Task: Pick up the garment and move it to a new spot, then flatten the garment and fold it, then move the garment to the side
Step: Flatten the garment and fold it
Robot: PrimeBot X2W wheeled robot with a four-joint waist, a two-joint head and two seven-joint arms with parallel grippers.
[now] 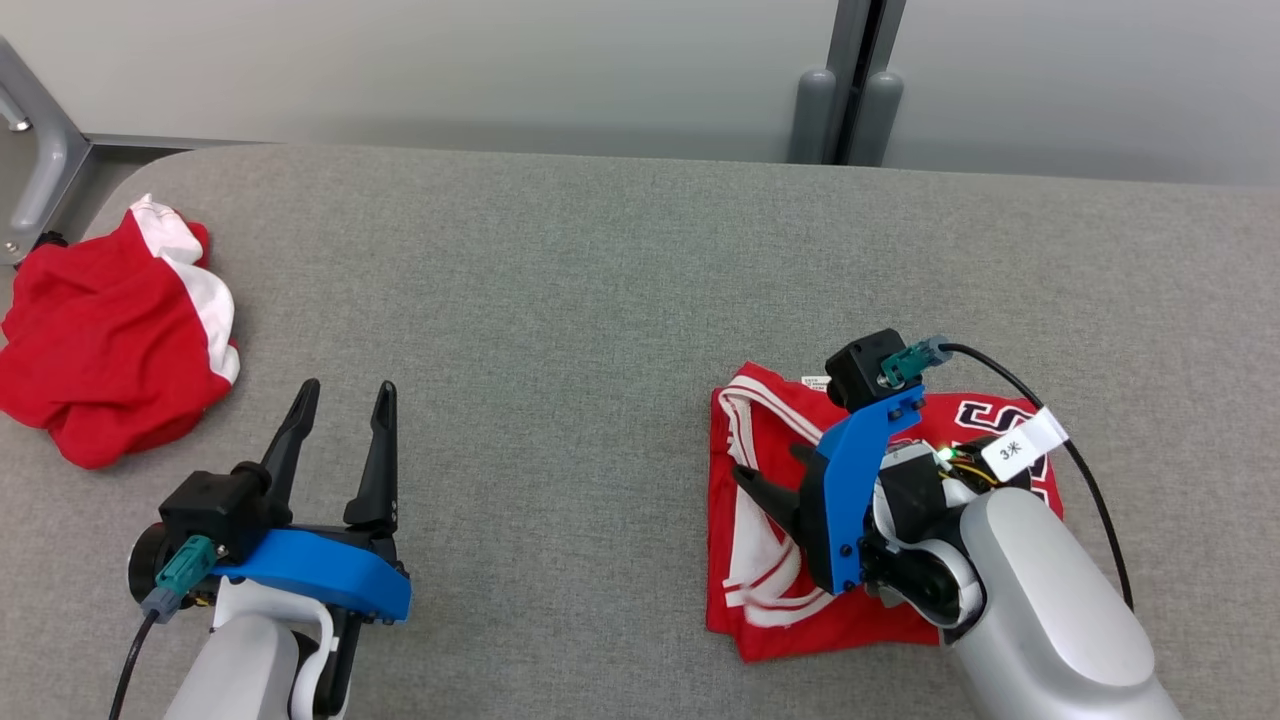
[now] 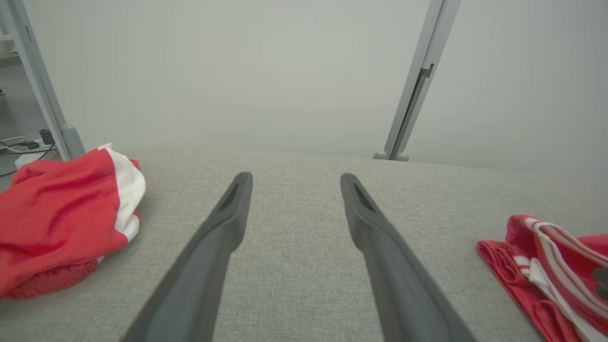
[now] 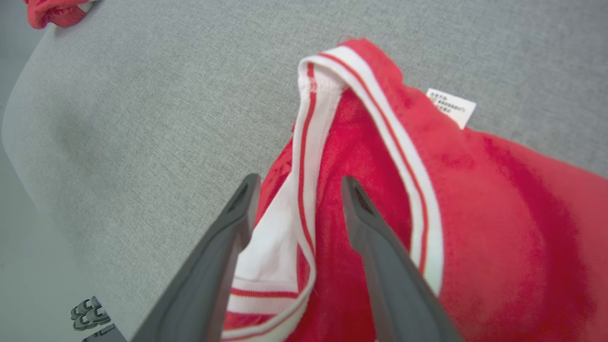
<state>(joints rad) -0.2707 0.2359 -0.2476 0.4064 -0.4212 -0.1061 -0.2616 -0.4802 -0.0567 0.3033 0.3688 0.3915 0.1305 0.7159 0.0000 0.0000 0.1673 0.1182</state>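
Lying folded, the red garment [image 1: 820,625] shows white-striped trim; left gripper [image 1: 347,387] and right gripper [image 3: 300,179] jaws stand wide.

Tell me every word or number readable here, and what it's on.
"3米": white tag on the right arm.
Dark lettering on the folded red garment: mostly hidden behind that arm, unreadable.
Care label on that garment: too small to read.

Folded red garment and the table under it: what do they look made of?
Folded red garment: seemingly soft knit sports fabric, matte and slightly fuzzy, with white-and-red striped trim and a sewn care label. Table: covered in grey woven cloth or felt, judging by its fine speckled texture; what lies beneath is hidden.
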